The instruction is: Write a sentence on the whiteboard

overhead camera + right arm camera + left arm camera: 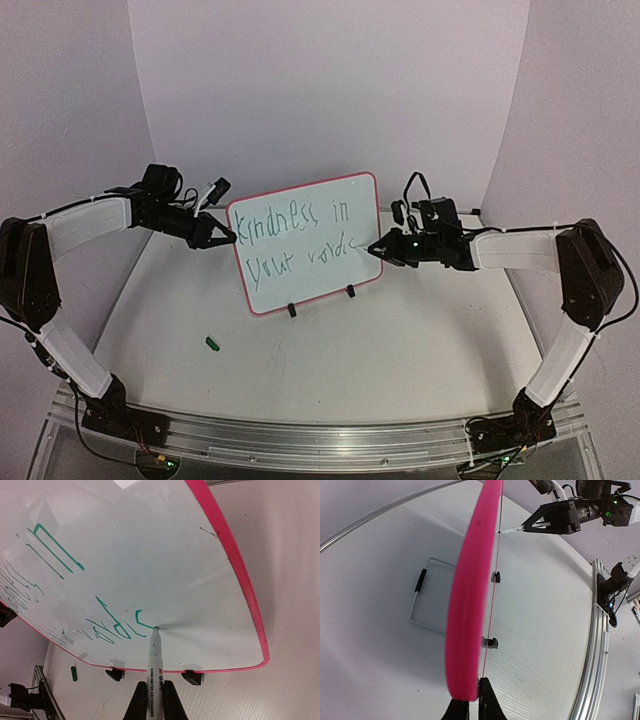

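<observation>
The whiteboard (310, 275) stands upright on two black feet at the table's middle, red-framed. The green sentence (295, 235) reads in two rows across it. My left gripper (226, 238) is shut on the board's left edge; the left wrist view shows the red frame (470, 605) edge-on between its fingers. My right gripper (378, 248) is shut on a white marker (156, 680), whose tip touches the board at the end of the lower row (120, 627). The board (150, 555) fills the right wrist view.
A small green marker cap (211, 343) lies on the table in front of the board, to the left; it also shows in the right wrist view (74, 673). A wire stand (427, 597) lies behind the board. An aluminium rail (300, 440) runs along the near edge.
</observation>
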Robot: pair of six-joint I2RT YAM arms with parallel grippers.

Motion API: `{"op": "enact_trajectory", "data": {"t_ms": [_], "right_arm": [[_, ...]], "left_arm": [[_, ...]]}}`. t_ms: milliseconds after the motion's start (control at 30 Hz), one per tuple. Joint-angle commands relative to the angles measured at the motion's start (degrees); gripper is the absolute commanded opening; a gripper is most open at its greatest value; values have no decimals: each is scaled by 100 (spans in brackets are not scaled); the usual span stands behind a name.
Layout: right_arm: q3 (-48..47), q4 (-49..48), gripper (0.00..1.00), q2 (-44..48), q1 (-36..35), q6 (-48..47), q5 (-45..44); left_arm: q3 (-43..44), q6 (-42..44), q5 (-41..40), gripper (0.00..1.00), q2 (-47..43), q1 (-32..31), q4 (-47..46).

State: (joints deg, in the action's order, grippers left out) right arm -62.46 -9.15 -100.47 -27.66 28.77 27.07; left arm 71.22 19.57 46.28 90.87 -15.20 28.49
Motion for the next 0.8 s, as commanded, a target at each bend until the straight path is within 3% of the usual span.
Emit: {"op": "enact_trajectory", "data": {"t_ms": [0, 767], "right_arm": [[74, -74, 0, 291, 20, 5, -350], [-144, 89, 0, -145, 18, -91, 222]], "left_arm": [[59, 189, -418, 0, 38, -106, 185], [55, 179, -409, 0, 40, -107, 183]]}}
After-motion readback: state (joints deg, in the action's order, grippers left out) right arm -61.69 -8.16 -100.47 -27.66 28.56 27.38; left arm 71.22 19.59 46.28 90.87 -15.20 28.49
